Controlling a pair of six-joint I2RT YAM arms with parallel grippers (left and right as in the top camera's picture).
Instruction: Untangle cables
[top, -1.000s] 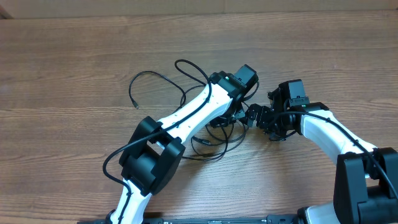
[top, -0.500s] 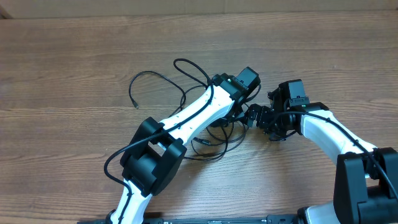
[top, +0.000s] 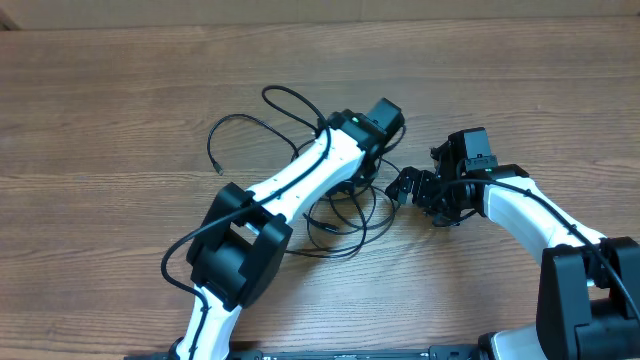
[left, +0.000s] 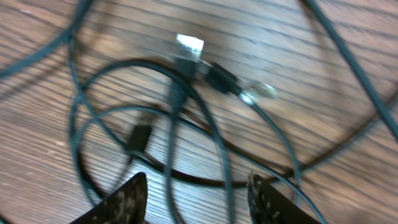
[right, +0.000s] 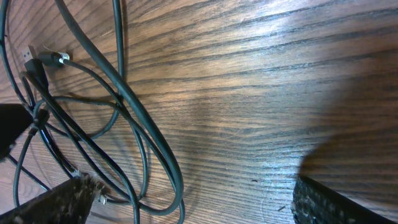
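— On the grained wooden counter (top: 120, 100), where do the cables (right: 151, 134) lie?

— Mid-counter, in overlapping loops beneath my left end effector (left: 198, 180), which is partly open and grips nothing. My right end effector (right: 189, 183) gapes wide, empty. I'd pinch one thin, smooth black cord near its silver USB plug (left: 189, 45) and draw it clear slowly.

White-shelled arms (top: 300, 180) with black joints, black wiring alongside, dark speckled fingers (left: 121, 204).
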